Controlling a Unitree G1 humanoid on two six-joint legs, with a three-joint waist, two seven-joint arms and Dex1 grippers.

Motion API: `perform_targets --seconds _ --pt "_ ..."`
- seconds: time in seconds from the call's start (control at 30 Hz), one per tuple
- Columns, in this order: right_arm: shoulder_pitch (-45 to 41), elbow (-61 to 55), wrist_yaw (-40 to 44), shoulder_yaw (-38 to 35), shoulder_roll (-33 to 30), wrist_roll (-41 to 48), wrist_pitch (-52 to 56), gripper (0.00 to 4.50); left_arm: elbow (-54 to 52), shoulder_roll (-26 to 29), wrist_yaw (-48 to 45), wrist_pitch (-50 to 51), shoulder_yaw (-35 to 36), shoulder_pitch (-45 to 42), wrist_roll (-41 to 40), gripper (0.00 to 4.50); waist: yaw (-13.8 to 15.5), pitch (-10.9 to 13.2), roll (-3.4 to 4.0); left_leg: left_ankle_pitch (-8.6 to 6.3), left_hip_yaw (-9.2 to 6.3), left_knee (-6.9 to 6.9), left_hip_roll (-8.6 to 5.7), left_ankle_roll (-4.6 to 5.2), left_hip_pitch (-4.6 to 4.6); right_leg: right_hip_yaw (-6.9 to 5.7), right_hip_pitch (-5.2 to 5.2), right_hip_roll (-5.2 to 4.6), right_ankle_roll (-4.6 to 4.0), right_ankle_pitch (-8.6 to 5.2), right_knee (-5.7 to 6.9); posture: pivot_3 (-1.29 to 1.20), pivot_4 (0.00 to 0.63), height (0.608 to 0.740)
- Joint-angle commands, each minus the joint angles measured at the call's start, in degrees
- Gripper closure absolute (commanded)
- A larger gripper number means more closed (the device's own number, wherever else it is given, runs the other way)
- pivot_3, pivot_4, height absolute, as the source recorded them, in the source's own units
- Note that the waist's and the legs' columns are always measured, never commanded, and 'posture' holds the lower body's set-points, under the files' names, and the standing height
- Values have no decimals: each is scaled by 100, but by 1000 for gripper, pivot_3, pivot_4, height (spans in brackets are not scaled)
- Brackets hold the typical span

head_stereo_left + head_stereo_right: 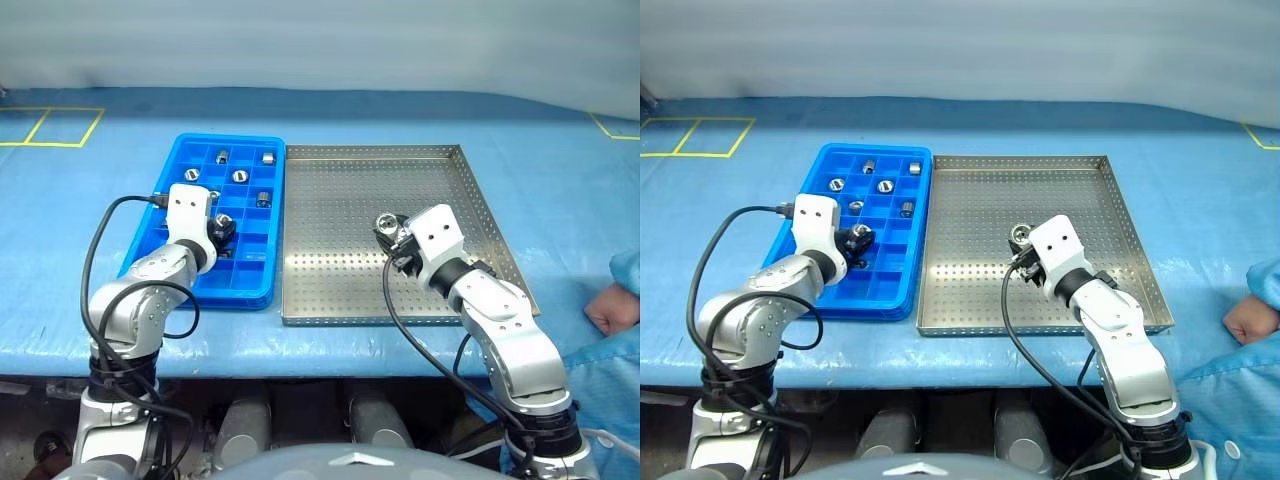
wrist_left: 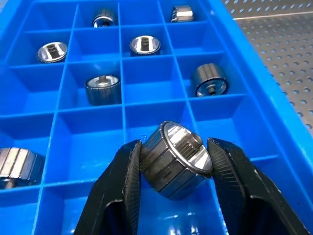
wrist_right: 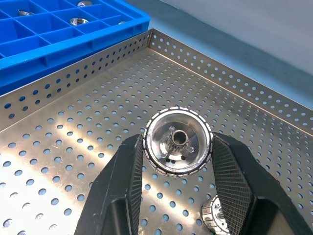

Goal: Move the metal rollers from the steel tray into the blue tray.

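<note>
The blue tray lies left of the steel tray, their edges side by side. Several metal rollers sit in separate compartments at the blue tray's far end. Over its middle compartments hangs my left gripper, shut on a ribbed roller. My right gripper hovers above the middle of the steel tray, shut on another roller whose hollow end faces the right wrist camera. One more roller lies on the perforated floor just under the right fingers.
A person's hand and blue sleeve rest on the table's right edge, beside the steel tray. Yellow tape lines mark the blue table cover at the far left. Black cables loop from both wrists near the table's front edge.
</note>
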Motion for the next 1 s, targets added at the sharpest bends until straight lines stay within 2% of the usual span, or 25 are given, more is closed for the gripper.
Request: perform_targets --seconds 0.03,0.47,0.67,0.83,0.93,1.0 --pt "-80 -124 -43 -118 -31 38 -34 2803 -331 79 109 104 210 139 249 2692 3 0 0 0 0 0 0 0 0 1 0 0 0 0 0 28 150 740" --pt "-164 67 -80 18 -46 -2 -66 2803 -308 -97 202 38 447 270 745 2692 65 0 0 0 0 0 0 0 -1 -2 1 -2 0 0 -2 51 150 740" --pt "-198 70 -97 36 -21 5 -89 2803 -283 -341 47 -21 514 191 708 681 84 0 0 0 0 1 0 0 0 -2 1 -1 0 0 -1 48 150 740" --pt "-220 84 -91 112 31 36 -118 2803 -464 -578 -278 -607 738 160 514 681 79 0 0 0 1 0 1 -1 0 -2 0 -1 0 0 -1 47 150 740" --pt "-356 206 -55 193 167 130 -179 2803 -699 -843 -800 -969 1069 155 -160 681 79 0 0 0 1 0 1 -1 -1 -2 0 -1 0 0 -2 53 150 740" --pt "-575 445 -21 239 379 251 -303 2803 -949 -680 -1349 -948 936 284 -539 681 67 1 -1 0 1 0 1 -1 0 -2 1 -1 0 0 -2 54 150 740"
